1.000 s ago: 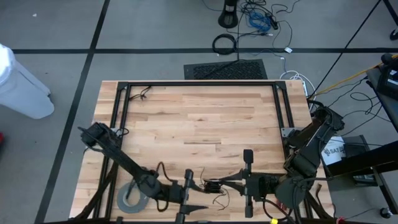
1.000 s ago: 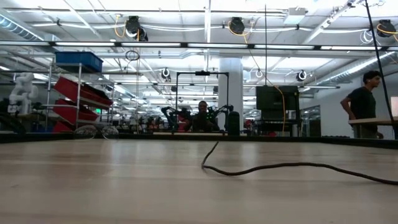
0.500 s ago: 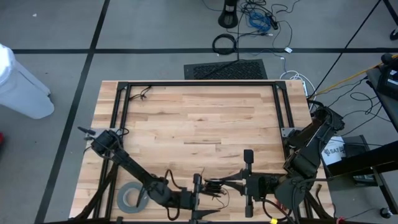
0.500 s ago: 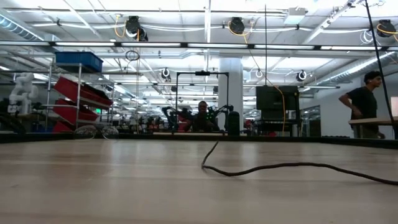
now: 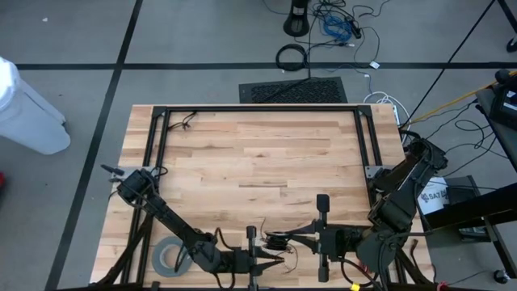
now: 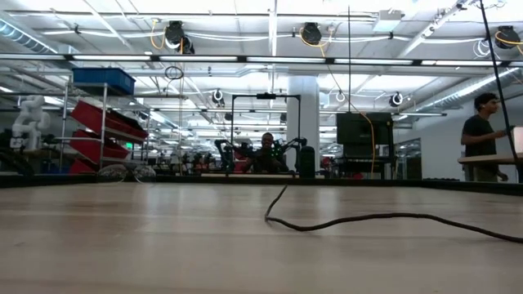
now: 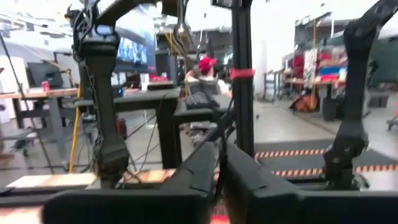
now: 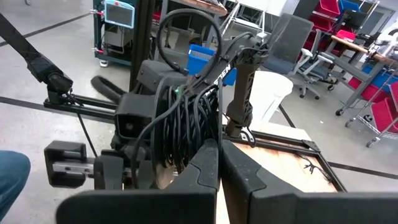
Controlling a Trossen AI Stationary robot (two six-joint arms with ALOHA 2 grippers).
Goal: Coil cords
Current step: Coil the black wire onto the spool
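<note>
Cord [image 5: 279, 241] lies bunched at the bottom centre of the frame, between both grippers. Right gripper [image 5: 297, 235] fingers are pressed together; left gripper [image 5: 271, 260] fingers look nearly together.

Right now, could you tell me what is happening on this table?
Both arms meet at the table's near edge over a bundle of thin dark cord. The right pincer is shut on the coiled cord. The left pincer sits right beside it, fingers nearly together. A grey tape roll lies to the left.
</note>
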